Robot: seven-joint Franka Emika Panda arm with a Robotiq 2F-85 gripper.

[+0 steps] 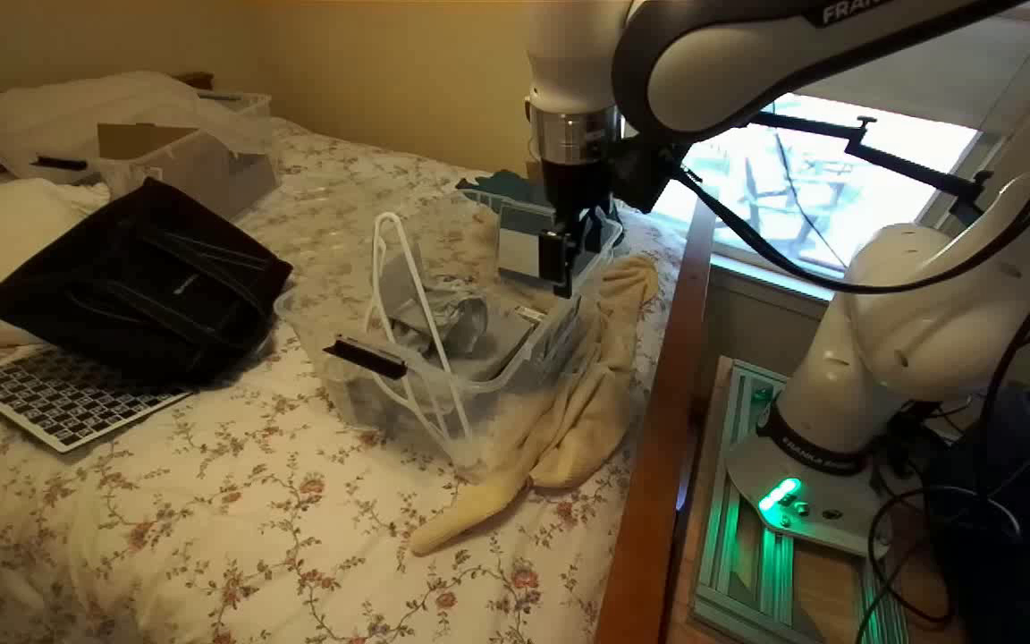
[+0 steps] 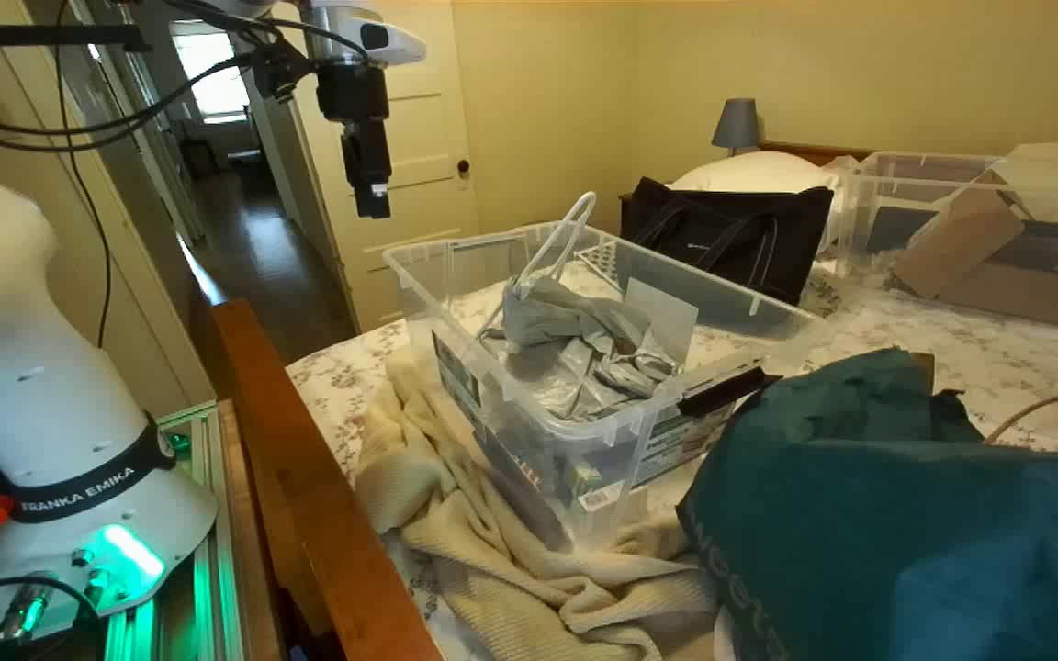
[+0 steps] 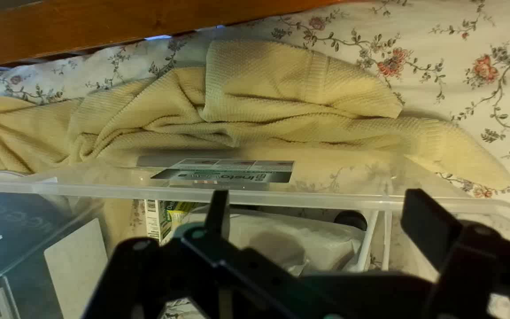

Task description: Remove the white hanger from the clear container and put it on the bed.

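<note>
My gripper (image 3: 319, 212) hangs above the right side of the bin (image 1: 358, 398) in an exterior view, fingers spread apart, holding nothing. The hanger (image 1: 427, 304) is in the bin, tilted, its rounded end poking above the rim near the middle of that frame and its lower part showing through the wall, beside a grey bag (image 1: 457, 313). In the wrist view I take the white bars (image 3: 387, 241) right of centre for its legs.

The first trouble I foresee is the rim: it runs across the wrist view right behind my fingertips, so lowering straight from here could land a finger on plastic and shove the bin, with only the soft bed (image 1: 211, 537) to steady it. I should shift toward the left of that exterior frame first. Next, the bag lies so near that a careless pinch may bring it along (I can't tell whether the two touch). Pulling sideways instead of up could hook the lower legs on the wall and drag everything. A grip too close to the tip might let the hanger swivel or slip. Last, releasing over the cloth (image 1: 591, 411) right of the bin would miss the bed itself; lower left looks better to me.
</note>
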